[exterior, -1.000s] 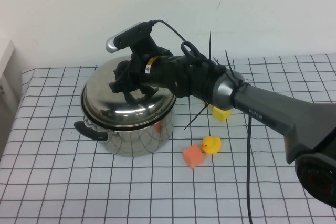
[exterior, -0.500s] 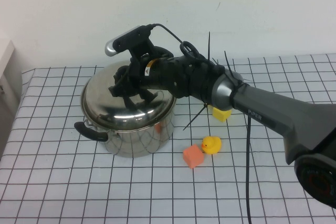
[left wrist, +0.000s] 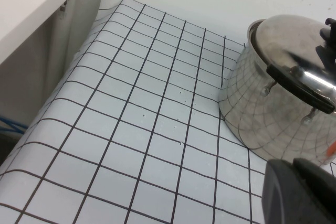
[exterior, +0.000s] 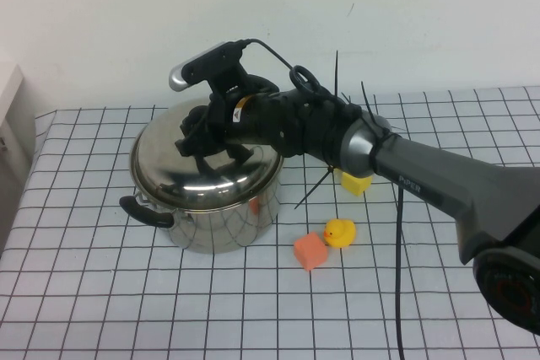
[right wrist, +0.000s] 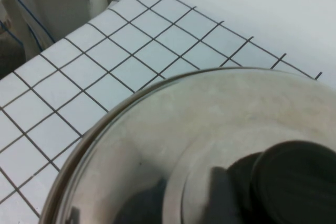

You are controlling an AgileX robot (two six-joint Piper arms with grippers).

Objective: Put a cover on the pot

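The large steel pot [exterior: 221, 218] with black side handles stands on the checked cloth at the left middle. The domed steel lid [exterior: 164, 170] sits on its rim and covers it. My right gripper [exterior: 214, 146] hangs just above the lid's centre, open, with its fingers on either side of the black knob [right wrist: 296, 182]. One finger [right wrist: 224, 192] shows beside that knob on the lid [right wrist: 210, 114]. My left gripper [left wrist: 294, 184] is shut and empty, raised above the table away from the pot [left wrist: 262, 116], and is not in the high view.
A yellow duck [exterior: 340, 232], an orange-red block [exterior: 310, 251] and a yellow block [exterior: 354, 183] lie right of the pot. The cloth's left edge [left wrist: 58, 103] drops off beside a white cabinet. The right arm spans the table's right half.
My right gripper and its camera have come down slightly over the lid. The lid has stayed on the pot.
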